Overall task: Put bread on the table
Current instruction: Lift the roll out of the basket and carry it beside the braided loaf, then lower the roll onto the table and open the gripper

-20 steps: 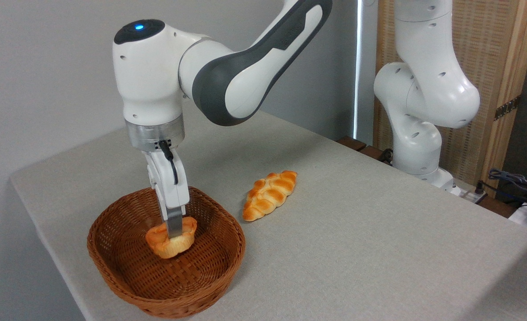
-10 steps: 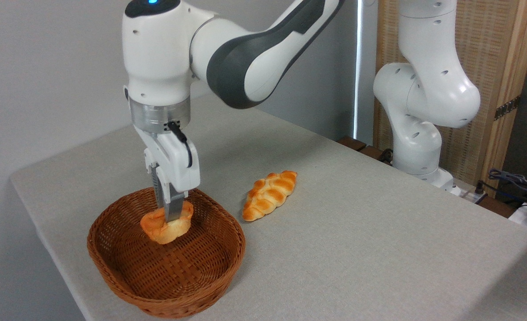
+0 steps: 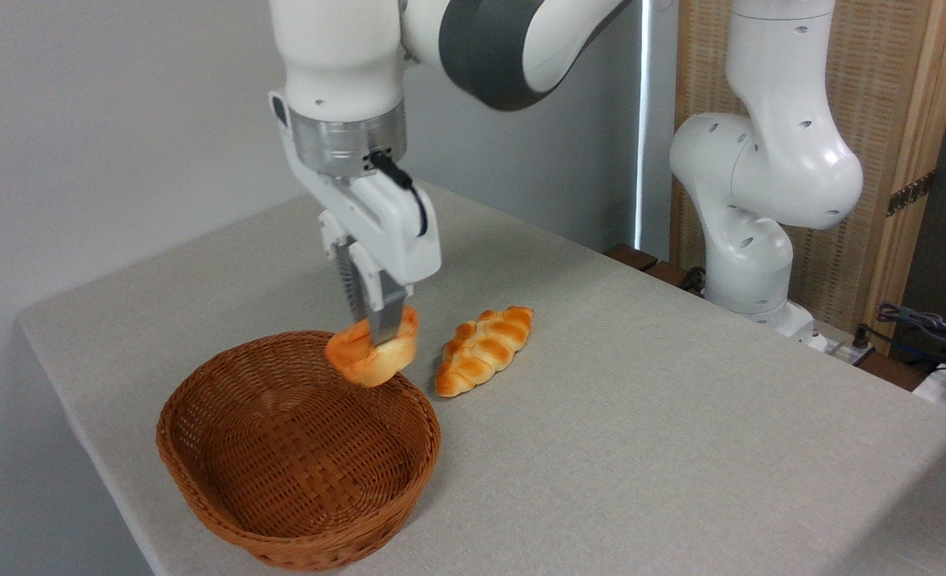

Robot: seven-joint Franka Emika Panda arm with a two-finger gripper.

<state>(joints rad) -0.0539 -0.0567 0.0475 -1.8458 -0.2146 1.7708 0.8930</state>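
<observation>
Your gripper (image 3: 378, 332) is pinching the bread (image 3: 373, 354), its two fingers (image 3: 385, 316) pressed against the bun's upper part, one on each side. The bun hangs in the air, clear of the wicker basket (image 3: 297, 448), over the basket's far right rim and touching nothing but the fingers. It is tilted: the golden-orange twisted top faces up and to the left, while the paler base faces down and to the right. The bun is nearly round, so you get only a faint long axis, running from lower left to upper right across the fingers. The basket beneath it sits on the table (image 3: 641, 416) near the front left corner. Just to the right of the held bun, the braided loaf (image 3: 485, 350) lies flat on the cloth, its long axis running from lower left to upper right, apart from both the basket and the bun.
</observation>
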